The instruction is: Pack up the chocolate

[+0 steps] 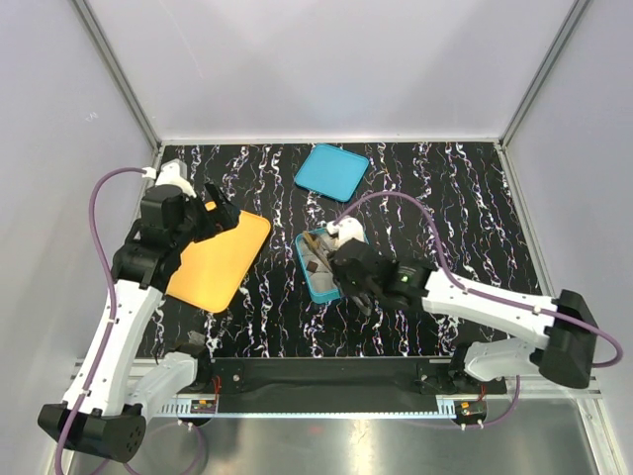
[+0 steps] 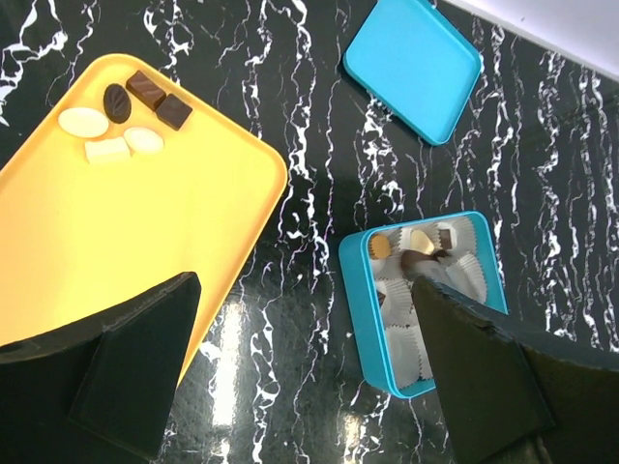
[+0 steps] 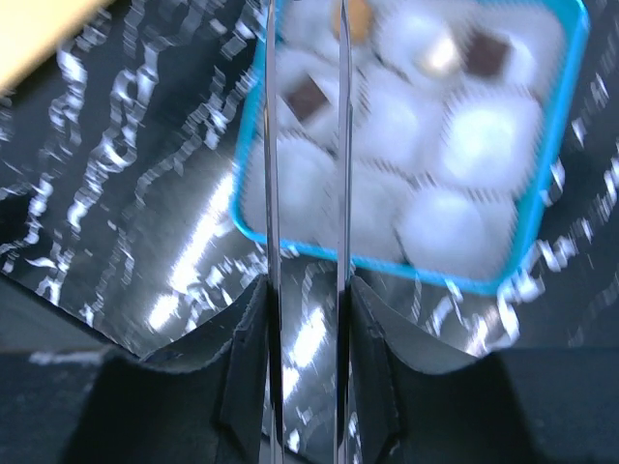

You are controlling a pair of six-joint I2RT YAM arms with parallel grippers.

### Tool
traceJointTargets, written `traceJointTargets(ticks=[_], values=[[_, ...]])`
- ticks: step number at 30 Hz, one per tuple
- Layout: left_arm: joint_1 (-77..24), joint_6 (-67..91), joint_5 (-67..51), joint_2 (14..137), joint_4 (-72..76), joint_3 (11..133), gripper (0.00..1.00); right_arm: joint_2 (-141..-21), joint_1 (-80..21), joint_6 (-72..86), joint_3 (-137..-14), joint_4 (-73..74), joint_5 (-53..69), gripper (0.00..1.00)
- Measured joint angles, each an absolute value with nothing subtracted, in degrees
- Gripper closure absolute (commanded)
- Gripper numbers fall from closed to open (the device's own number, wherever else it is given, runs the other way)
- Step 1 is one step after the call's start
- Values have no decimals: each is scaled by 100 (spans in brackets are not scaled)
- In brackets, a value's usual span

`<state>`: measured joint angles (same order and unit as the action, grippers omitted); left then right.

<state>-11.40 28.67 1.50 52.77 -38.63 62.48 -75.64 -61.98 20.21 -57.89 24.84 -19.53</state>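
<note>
While your right gripper (image 3: 306,39) hangs over the blue box (image 3: 571,145), its two thin blades stand slightly parted and hold a dark brown chocolate at their tips. A separate dark chocolate square (image 3: 308,97) lies in the box, seen between them, though this wrist view is blurred. Three more pieces sit toward 12 o'clock in that view, and the other paper cups (image 3: 474,130) look empty.

Your left gripper (image 2: 302,290) is spread wide and holds nothing, above the far edge of the yellow tray (image 2: 145,251). Six loose chocolates (image 2: 124,121), three dark and three cream, cluster in a tray corner at about 10 o'clock from that gripper in its own view.

Seen from above, the tray lies at 9 o'clock from the box, so your left arm is likely the nearer one for the loose pieces. The cream bar (image 2: 106,151) has its long axis running roughly 9 to 3 o'clock, so a grip across it would probably close along 12 to 6. The lid (image 1: 331,170) rests off the box, at 12 o'clock.
</note>
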Motion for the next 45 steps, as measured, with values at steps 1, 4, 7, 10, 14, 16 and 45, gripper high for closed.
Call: traceJointTargets(ticks=[1, 4, 7, 10, 14, 16, 45], values=[[-1138, 2856, 148, 5262, -3848, 6193, 1, -7408, -6198, 2147, -5708, 2685, -2043, 59], [-1138, 2847, 132, 5194, -3760, 5964, 1, -7070, -6198, 2486, -5511, 3201, -2187, 59], [-1138, 2851, 45, 5159, -3741, 5760, 1, -6934, -6198, 2714, -5398, 3509, -2250, 59], [-1138, 2853, -36, 5157, -3736, 5671, 1, -6932, -6198, 2893, -5356, 3706, -2309, 59], [-1138, 2853, -89, 5124, -3710, 5660, 1, -6973, -6198, 3041, -5343, 3850, -2344, 59], [-1138, 2851, -89, 5085, -3697, 5660, 1, -7015, -6198, 3100, -5312, 3883, -2344, 59], [-1138, 2849, -119, 5039, -3634, 5660, 1, -7091, -6198, 3057, -5505, 3951, -2456, 51]])
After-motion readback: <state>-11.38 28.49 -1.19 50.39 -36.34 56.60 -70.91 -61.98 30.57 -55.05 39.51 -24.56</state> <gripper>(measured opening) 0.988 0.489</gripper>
